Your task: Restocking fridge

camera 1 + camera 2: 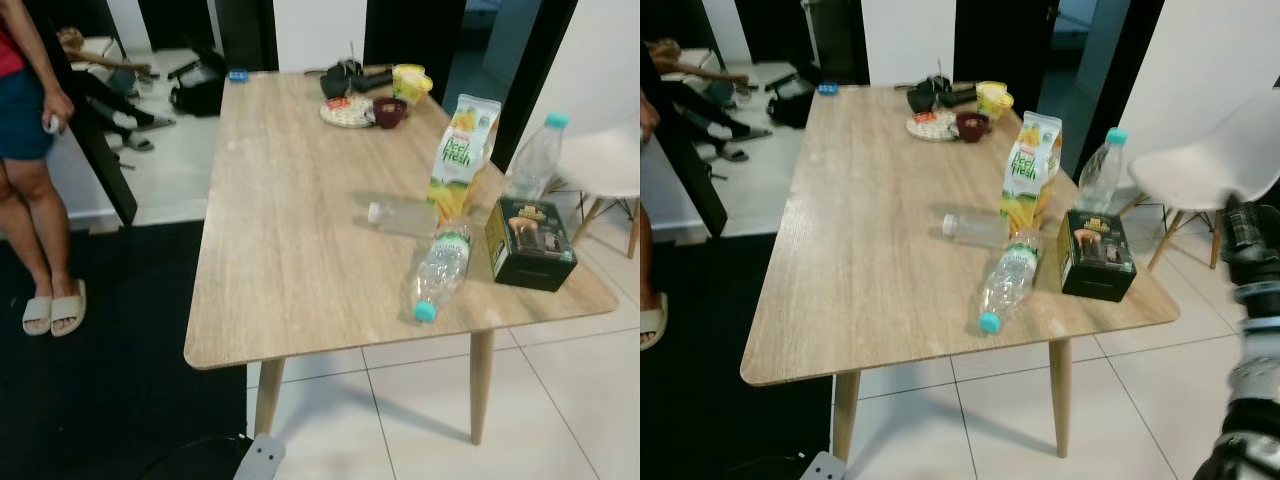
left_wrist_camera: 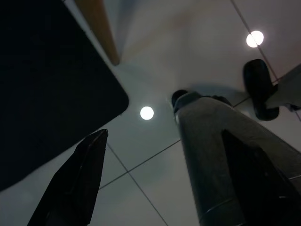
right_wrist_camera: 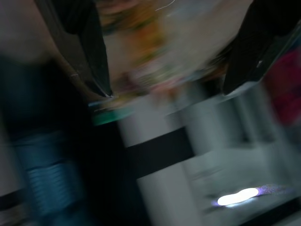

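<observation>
My right arm (image 1: 1252,330) is raised beside the near right corner of the light wooden bench (image 1: 300,220). My right claw (image 3: 169,56) has its two black fingers spread apart with nothing between them; its view is blurred and nothing there can be identified. My left claw (image 2: 164,179) hangs low over the white tiled floor (image 2: 155,61), fingers parted and gripping nothing, near a wooden bench leg (image 2: 101,28).

On the bench, toward my right arm's side:
- a yellow and green juice carton (image 1: 460,150), upright;
- a clear plastic bottle with a teal cap (image 1: 440,272), lying on its side near the front edge;
- a second clear teal-capped bottle (image 1: 533,158), upright behind a dark green box (image 1: 530,243);
- a small clear container (image 1: 400,215) lying beside the carton.

Dishes (image 1: 350,110) sit at the bench's far end. A person (image 1: 30,150) stands beyond my left side on the black mat (image 1: 90,380).
</observation>
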Motion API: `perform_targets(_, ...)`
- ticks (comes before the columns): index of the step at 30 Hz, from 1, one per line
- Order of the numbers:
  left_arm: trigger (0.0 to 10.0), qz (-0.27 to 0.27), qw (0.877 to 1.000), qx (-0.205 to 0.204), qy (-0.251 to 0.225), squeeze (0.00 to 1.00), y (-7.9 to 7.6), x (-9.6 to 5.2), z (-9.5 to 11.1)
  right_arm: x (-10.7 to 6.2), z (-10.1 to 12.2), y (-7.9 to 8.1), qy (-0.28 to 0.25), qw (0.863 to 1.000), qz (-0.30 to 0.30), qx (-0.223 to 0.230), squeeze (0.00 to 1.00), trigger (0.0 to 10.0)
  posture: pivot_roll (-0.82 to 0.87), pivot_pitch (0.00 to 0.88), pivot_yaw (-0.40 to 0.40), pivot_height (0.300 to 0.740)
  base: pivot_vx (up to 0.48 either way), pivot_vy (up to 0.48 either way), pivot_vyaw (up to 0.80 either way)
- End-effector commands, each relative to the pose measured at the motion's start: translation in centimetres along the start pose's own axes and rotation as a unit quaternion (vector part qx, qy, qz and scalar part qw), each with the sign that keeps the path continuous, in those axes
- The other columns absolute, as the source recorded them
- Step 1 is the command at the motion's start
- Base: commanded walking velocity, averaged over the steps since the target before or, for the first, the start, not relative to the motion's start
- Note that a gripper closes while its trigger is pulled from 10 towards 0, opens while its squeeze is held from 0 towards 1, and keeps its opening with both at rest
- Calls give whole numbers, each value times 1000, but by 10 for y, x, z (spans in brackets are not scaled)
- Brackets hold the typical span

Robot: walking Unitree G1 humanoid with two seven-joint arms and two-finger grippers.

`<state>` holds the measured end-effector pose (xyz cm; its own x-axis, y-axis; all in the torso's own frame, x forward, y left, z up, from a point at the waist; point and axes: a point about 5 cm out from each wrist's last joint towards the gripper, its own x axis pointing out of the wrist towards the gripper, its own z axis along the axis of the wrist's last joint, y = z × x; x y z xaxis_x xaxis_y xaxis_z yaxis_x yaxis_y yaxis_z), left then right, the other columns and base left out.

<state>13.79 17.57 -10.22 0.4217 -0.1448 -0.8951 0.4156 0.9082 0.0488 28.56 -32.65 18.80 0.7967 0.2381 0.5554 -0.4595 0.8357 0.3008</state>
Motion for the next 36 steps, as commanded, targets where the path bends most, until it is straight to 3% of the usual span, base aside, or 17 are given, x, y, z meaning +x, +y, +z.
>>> perform_targets(1,10000,-9,999,0,36,0,-3,-3,-19,8,8,11,-9,998,56,2,1000,10000,48,0,-18,740,0,0,0)
perform_targets(5,10000,-9,999,1,37,0,-3,-3,-20,17,-4,42,41,984,172,27,1000,10000,45,0,-15,740,0,0,0)
perform_targets(9,10000,-9,999,1,37,0,-3,-3,-19,18,-10,51,69,975,207,31,1000,10000,46,0,-13,740,0,0,0)
perform_targets(11,10000,-9,999,1,35,0,-3,-3,-18,18,-36,72,171,947,273,16,1000,10000,48,0,-15,740,0,0,0)
perform_targets(12,10000,-9,999,1,35,0,-3,-3,-18,18,-36,72,171,947,273,16,1000,10000,48,0,-15,740,0,0,0)
perform_targets(13,10000,-10,999,0,34,0,-3,-3,-18,8,-63,85,297,904,305,-24,902,10000,47,0,-15,740,0,0,0)
perform_targets(14,10000,-10,999,0,34,0,-3,-3,-18,8,-63,85,297,904,305,-24,902,10000,47,0,-15,740,0,0,0)
perform_targets(15,10000,-10,999,0,34,0,-3,-3,-18,2,-72,87,352,881,314,-47,137,10000,49,0,-16,740,0,0,0)
perform_targets(16,10000,-10,999,-1,34,0,-3,-3,-18,-2,-77,89,386,864,318,-61,0,10000,49,0,-16,740,0,0,0)
perform_targets(19,10000,-10,999,-2,34,0,-3,-3,-18,-5,-78,89,410,851,319,-74,0,10000,49,0,-16,740,0,0,0)
perform_targets(22,10000,-11,999,-3,34,0,-4,-3,-18,-10,-71,86,469,815,320,-115,0,10000,46,0,-17,740,0,0,0)
perform_targets(23,10000,-11,999,-3,34,0,-4,-3,-18,-10,-71,86,469,815,320,-115,0,10000,46,0,-17,740,0,0,0)
perform_targets(28,10000,-11,999,-3,35,0,-4,-3,-19,-16,-61,79,518,783,310,-151,0,10000,42,0,-19,740,0,0,0)
perform_targets(29,10000,-11,999,-3,35,0,-4,-3,-19,-17,-59,77,539,768,302,-167,0,10000,42,0,-19,740,0,0,0)
perform_targets(30,10000,-11,999,-3,35,0,-4,-3,-19,-17,-59,77,539,768,302,-167,0,10000,42,0,-19,740,0,0,0)
perform_targets(31,10000,-11,999,-3,35,0,-5,-3,-19,-19,-58,74,569,746,289,-190,0,10000,42,0,-19,740,0,0,0)
perform_targets(36,10000,-13,999,-4,32,0,-6,-2,-17,-19,-52,72,604,729,243,-212,0,10000,42,0,-19,740,0,0,0)
